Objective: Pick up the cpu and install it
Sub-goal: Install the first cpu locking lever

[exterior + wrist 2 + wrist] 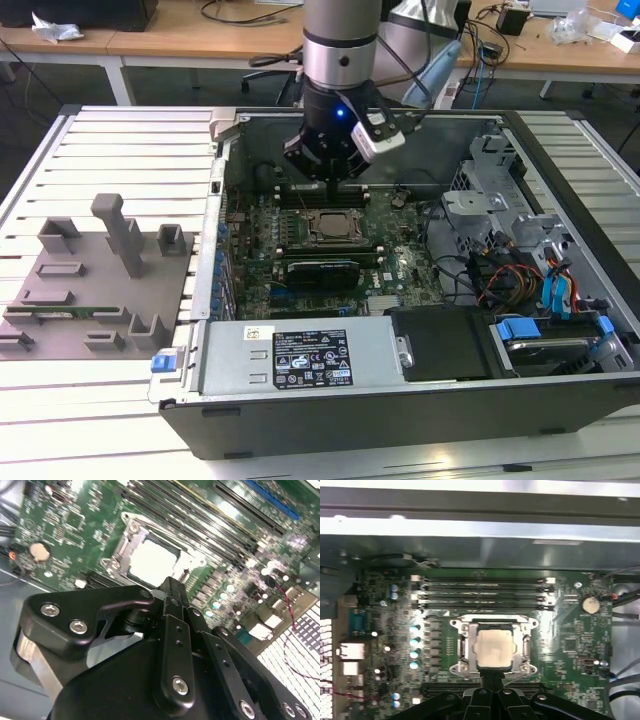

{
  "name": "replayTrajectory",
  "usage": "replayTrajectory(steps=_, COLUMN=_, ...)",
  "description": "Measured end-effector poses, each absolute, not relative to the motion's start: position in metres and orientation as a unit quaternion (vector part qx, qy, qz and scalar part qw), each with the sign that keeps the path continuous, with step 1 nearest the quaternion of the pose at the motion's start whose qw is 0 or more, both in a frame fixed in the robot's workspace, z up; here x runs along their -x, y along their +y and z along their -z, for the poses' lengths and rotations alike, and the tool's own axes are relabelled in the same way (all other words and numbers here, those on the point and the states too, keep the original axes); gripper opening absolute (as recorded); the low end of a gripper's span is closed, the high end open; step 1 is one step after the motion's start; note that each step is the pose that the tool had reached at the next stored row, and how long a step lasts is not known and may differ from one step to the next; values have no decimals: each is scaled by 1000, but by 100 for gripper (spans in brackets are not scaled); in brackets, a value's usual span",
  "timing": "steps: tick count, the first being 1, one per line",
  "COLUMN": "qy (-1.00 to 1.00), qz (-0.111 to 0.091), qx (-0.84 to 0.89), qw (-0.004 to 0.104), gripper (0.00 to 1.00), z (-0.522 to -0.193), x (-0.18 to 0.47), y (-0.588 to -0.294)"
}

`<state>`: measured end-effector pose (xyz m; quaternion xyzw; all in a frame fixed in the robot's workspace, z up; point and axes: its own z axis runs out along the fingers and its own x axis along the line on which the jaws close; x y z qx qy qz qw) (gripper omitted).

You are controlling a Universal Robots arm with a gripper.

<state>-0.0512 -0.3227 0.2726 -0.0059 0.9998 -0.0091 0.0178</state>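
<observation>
Down in motherboard (570, 635) socket (462, 647), cpu (494, 649) lies flat. Your tool (492, 679) hangs just beside its edge, clenched, empty. Expect it light, stiff, slick-topped, probably fragile underneath; pinch opposite side edges.

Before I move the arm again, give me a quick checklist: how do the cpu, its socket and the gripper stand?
1. cpu inside the socket frame: ok, it lies square within it.
2. cpu seated flush: cannot tell.
3. gripper empty: ok, shut and holding nothing.
4. Gripper tip clear of the cpu: cannot tell; it sits right at the cpu's edge.
5. cables away from the gripper: ok, they lie toward the exterior view's right.
</observation>
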Motion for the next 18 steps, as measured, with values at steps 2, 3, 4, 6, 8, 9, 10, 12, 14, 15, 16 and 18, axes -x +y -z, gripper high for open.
replayTrajectory(steps=2, qy=1000, qz=9, qx=6, qw=19, gripper=11, z=-272, x=58, y=-322)
replayTrajectory(steps=3, qy=1000, qz=9, qx=6, qw=19, gripper=11, z=-272, x=61, y=-321)
replayTrajectory(steps=4, qy=1000, qz=9, qx=6, qw=19, gripper=11, z=-272, x=65, y=-321)
replayTrajectory(steps=6, qy=1000, qz=9, qx=6, qw=20, gripper=11, z=-272, x=74, y=-319)
replayTrajectory(steps=8, qy=1000, qz=9, qx=6, qw=21, gripper=11, z=-272, x=81, y=-318)
replayTrajectory(steps=9, qy=1000, qz=9, qx=6, qw=21, gripper=11, z=-272, x=85, y=-317)
replayTrajectory(steps=10, qy=1000, qz=9, qx=6, qw=21, gripper=11, z=-272, x=87, y=-317)
replayTrajectory(steps=12, qy=1000, qz=9, qx=6, qw=21, gripper=11, z=-271, x=92, y=-317)
replayTrajectory(steps=14, qy=1000, qz=5, qx=6, qw=21, gripper=11, z=-271, x=94, y=-317)
replayTrajectory(steps=15, qy=1000, qz=3, qx=6, qw=21, gripper=11, z=-271, x=94, y=-317)
replayTrajectory(steps=16, qy=1000, qz=3, qx=6, qw=21, gripper=11, z=-271, x=94, y=-317)
replayTrajectory(steps=18, qy=1000, qz=3, qx=6, qw=21, gripper=11, z=-271, x=94, y=-317)
